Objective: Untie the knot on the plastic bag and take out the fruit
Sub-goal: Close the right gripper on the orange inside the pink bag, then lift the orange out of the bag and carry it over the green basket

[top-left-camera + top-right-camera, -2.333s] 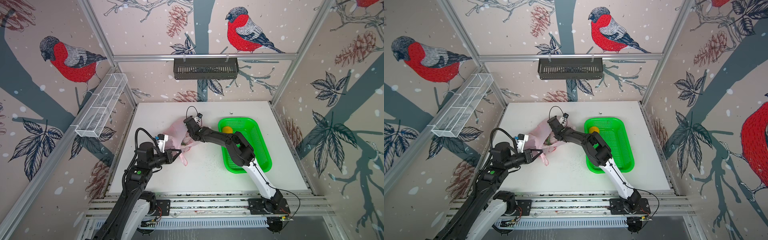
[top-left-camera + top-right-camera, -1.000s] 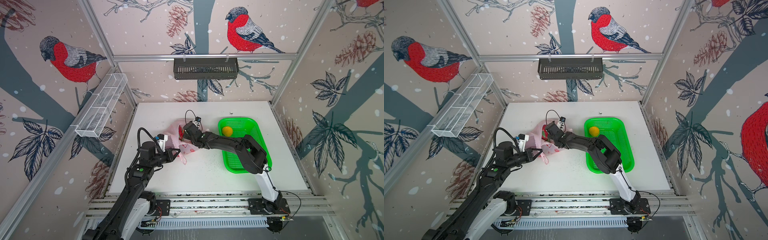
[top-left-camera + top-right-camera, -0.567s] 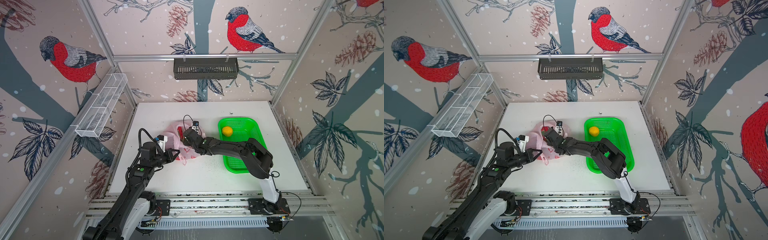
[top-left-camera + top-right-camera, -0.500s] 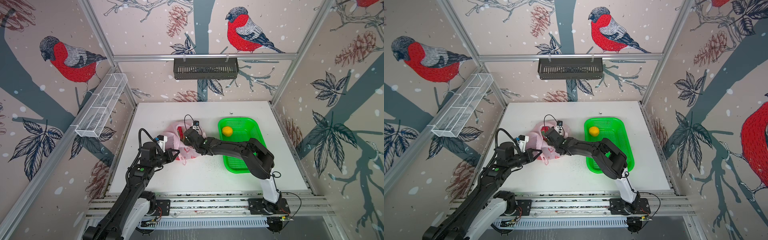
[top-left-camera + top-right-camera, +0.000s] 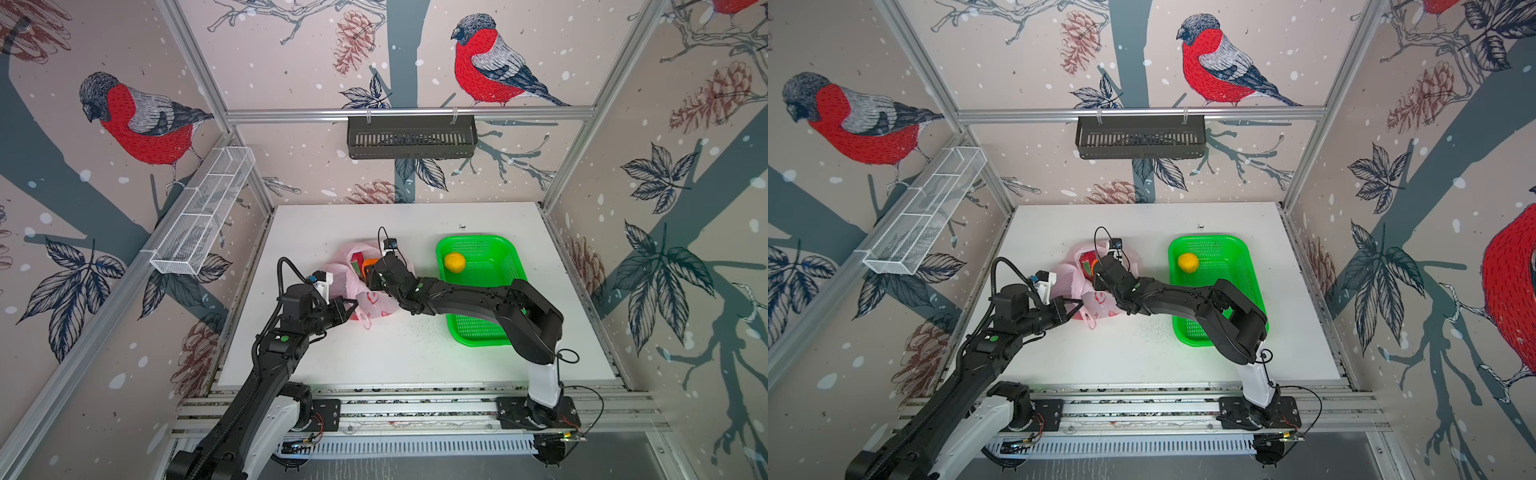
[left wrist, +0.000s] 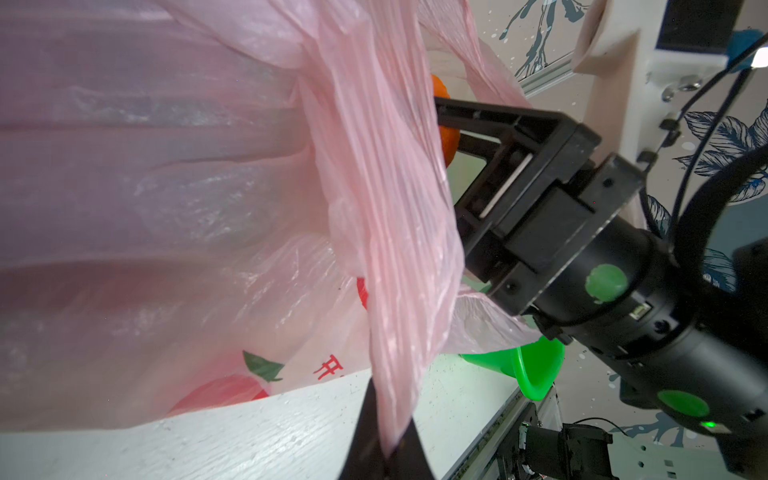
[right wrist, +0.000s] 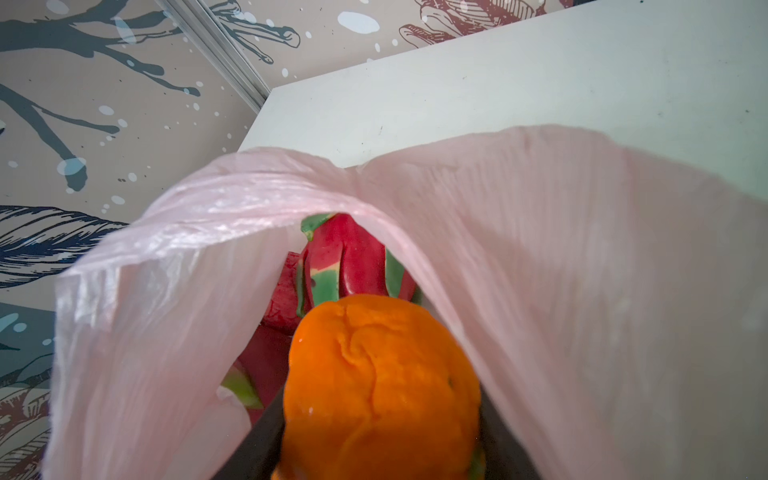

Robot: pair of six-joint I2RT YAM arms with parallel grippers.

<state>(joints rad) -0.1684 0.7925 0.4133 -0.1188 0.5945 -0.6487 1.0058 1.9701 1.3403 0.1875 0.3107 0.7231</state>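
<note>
White tabletop (image 5: 415,353) amid bird-print walls (image 5: 291,62)

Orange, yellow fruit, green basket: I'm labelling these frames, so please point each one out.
orange (image 7: 382,386): right wrist view, middle of its peel.
yellow fruit (image 5: 454,262): in a top view, its centre.
green basket (image 5: 490,268): in a top view, bare mesh floor.

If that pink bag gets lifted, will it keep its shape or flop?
Probably flop: the plastic bag is thin creased film, hanging in folds where the left gripper pinches it. Likely bottom-heavy too, since a dragon fruit lies inside.
</note>
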